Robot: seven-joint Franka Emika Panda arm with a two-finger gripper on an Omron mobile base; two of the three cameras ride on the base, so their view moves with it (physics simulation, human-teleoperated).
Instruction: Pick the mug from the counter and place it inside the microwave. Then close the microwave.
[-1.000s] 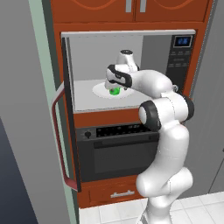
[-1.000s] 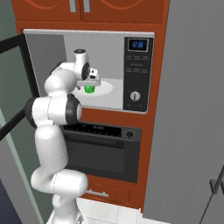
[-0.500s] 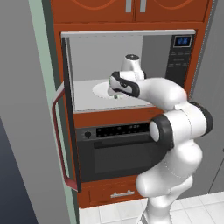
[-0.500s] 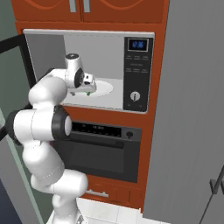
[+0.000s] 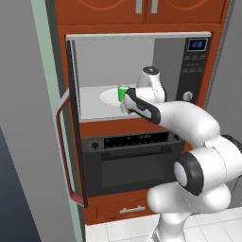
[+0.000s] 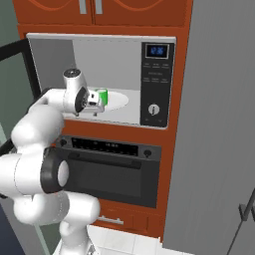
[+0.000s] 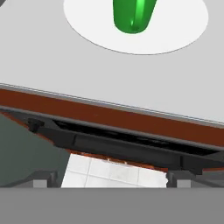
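The bright green mug [image 5: 123, 91] [image 6: 102, 95] [image 7: 133, 15] stands on the white round plate [image 5: 108, 98] [image 6: 121, 100] [image 7: 179, 30] inside the open microwave [image 5: 194, 61] [image 6: 157, 84]. My gripper [image 5: 123, 107] [image 6: 95, 109] [image 7: 110, 180] hovers at the front edge of the microwave's grey floor, just short of the mug and apart from it. Its fingers [image 7: 41, 179] are spread wide and open, with nothing between them. The dark glass door with the red handle [image 5: 64, 146] is swung fully out to the left. The counter is out of view.
A black wall oven [image 5: 132, 160] [image 6: 114, 174] sits right under the microwave, with a reddish-brown drawer below it. Reddish-brown cabinets frame the opening above and on the right. A tall grey panel [image 6: 219, 124] stands to the right.
My gripper has let go of the mug and drawn back out of the microwave toward its front edge. The mug stays on the plate.
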